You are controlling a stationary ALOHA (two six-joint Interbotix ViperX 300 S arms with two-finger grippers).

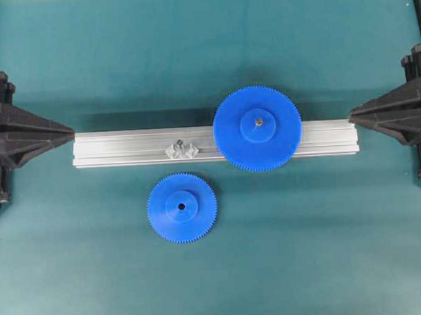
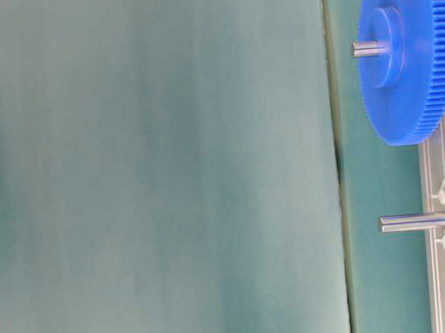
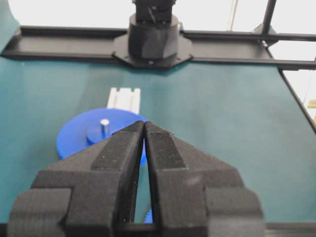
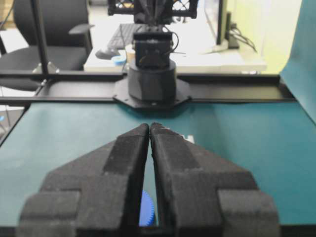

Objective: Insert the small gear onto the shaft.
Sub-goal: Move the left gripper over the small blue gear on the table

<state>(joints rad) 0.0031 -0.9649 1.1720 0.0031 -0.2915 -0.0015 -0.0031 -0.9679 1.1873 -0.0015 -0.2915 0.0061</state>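
The small gear (image 1: 181, 208), blue with a raised hub and centre hole, lies flat on the teal mat just in front of the rail. The shaft (image 1: 181, 144) stands on its silvery bracket on the rail's left half, bare; the table-level view shows the shaft (image 2: 414, 222) as a grey pin. My left gripper (image 1: 72, 129) is moving high above the mat near the rail's left end, fingertips together, nothing held; the wrist view shows my left gripper (image 3: 144, 125) shut. My right gripper (image 1: 350, 114) is high above the mat near the rail's right end, and my right gripper (image 4: 149, 127) is also shut and empty.
A long ribbed aluminium rail (image 1: 125, 149) runs across the middle of the mat. A larger blue gear (image 1: 257, 128) sits on a second pin on the rail's right half. Black arm bases stand at the left and right edges.
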